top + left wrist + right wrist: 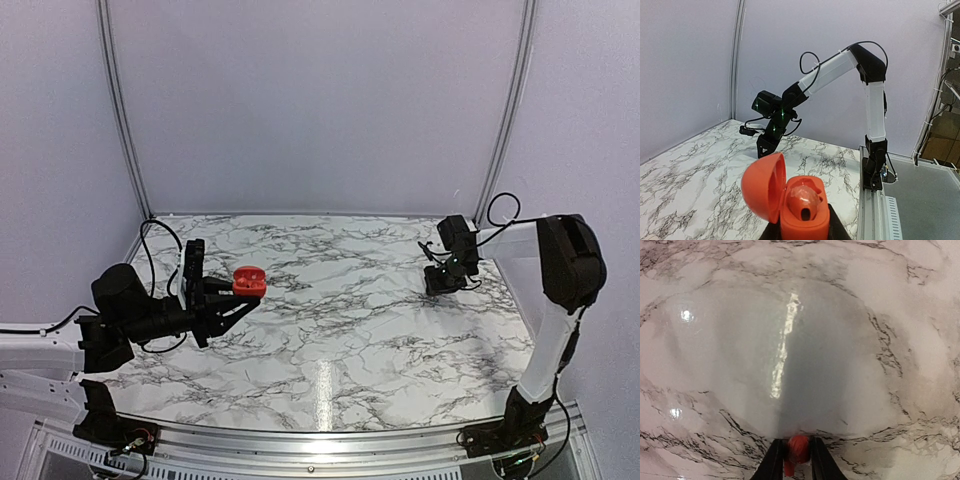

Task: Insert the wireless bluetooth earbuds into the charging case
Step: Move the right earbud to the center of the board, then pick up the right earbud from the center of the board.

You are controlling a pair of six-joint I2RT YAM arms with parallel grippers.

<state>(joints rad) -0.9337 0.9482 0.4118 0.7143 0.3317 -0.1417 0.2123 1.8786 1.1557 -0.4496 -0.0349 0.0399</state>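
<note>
Earbud (799, 449) seemingly in right end effector (797, 446) grip; open charging case (767, 187) in left end effector (804, 231) grip.

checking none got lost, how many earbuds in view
2: one earbud sits in the open charging case held by the left gripper; the other earbud is pinched in the right gripper. Others could hide inside the case.

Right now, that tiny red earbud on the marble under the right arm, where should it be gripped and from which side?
Pinch the red earbud across its narrow rounded body, coming straight down from above. It is tiny and lies low on the table, so side approaches look blocked. The right tool pinches it this way, one finger on each side.
</note>
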